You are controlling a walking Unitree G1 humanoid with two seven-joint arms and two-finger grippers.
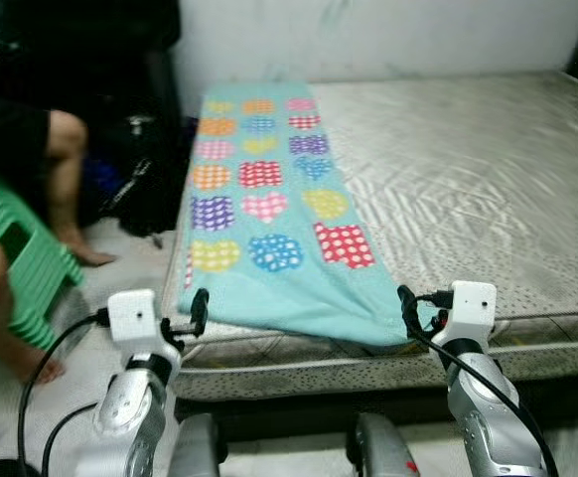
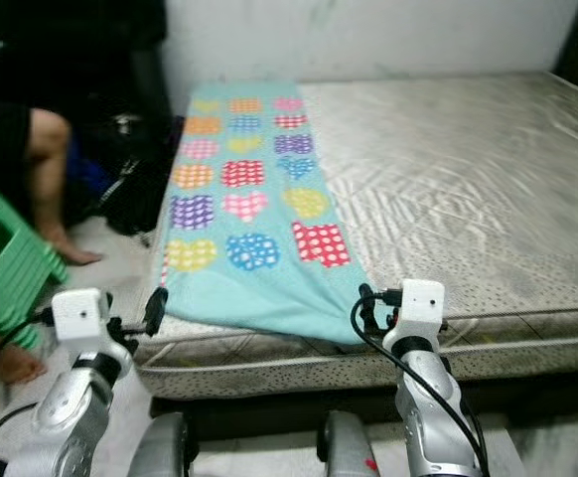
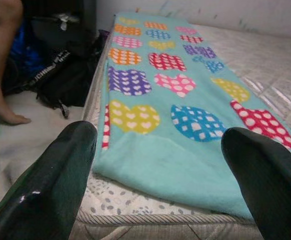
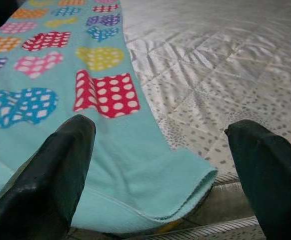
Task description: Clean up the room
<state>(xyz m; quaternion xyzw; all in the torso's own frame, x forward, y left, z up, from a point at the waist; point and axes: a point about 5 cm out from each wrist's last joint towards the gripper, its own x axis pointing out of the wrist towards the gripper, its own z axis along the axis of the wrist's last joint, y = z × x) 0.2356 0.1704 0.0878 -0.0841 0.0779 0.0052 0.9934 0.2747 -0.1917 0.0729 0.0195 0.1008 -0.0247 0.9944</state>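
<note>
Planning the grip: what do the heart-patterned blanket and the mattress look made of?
Blanket: likely soft fleece, matte and fuzzy, with a thick rolled hem. Mattress: seemingly woven quilted fabric with a slight sheen, stitched in diamonds. Both grippers, left and right, are open.

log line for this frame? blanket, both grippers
blanket: folded strip along mattress left side | left gripper: open, at near-left corner | right gripper: open, at near-right corner | person: seated left
</note>
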